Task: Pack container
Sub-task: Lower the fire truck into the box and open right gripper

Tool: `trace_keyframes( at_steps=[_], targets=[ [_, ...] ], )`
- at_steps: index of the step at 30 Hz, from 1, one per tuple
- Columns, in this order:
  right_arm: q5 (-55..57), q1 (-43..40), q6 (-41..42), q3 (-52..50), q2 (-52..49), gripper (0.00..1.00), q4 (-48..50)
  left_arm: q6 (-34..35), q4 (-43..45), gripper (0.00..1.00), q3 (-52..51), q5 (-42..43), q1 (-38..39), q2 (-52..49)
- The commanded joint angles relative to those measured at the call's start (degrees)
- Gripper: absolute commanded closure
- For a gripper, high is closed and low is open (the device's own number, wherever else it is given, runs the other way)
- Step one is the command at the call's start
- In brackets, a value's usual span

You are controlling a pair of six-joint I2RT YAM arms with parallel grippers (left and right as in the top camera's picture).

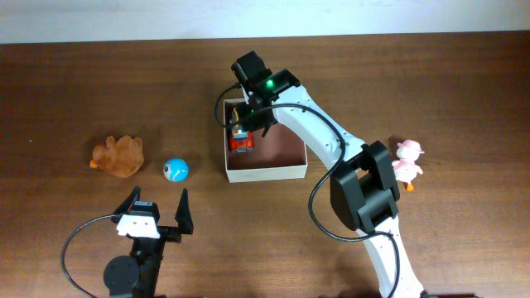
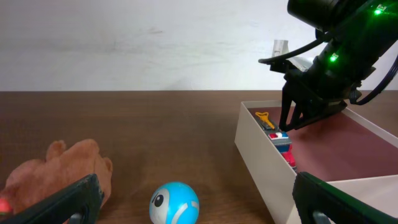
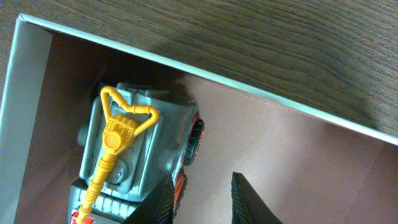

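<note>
No lettering, brand, number or sign can be read in any view. The toy truck [image 3: 134, 155], lying against the left wall of the container [image 1: 265, 172] near its far-left corner, has a small red and white patch near its middle. The right wrist view cuts this patch off at the bottom edge, and the other views show it too small to tell whether it carries print. The white plate [image 1: 135, 221] on the left arm, near the worktop's front edge, bears dark marks too small to make out.
</note>
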State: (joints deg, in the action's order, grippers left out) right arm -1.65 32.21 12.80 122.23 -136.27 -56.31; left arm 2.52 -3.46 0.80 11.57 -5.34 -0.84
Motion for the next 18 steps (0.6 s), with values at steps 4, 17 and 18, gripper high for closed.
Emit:
trace_keyframes(
  at_steps=[4, 17, 18],
  targets=[
    [1.1, -1.2, -0.1, 0.4, -0.9, 0.68, -1.8, -0.9, -0.1, 0.01, -0.3, -0.4, -0.4, 0.5],
    [5.1, -4.4, 6.4, 0.4, -0.9, 0.67, -5.9, -0.9, -0.1, 0.0, -0.3, -0.4, -0.4, 0.5],
    [5.1, -4.5, 6.5, 0.4, -0.9, 0.67, -6.0, -0.9, -0.1, 0.0, -0.3, -0.4, -0.4, 0.5]
  ],
)
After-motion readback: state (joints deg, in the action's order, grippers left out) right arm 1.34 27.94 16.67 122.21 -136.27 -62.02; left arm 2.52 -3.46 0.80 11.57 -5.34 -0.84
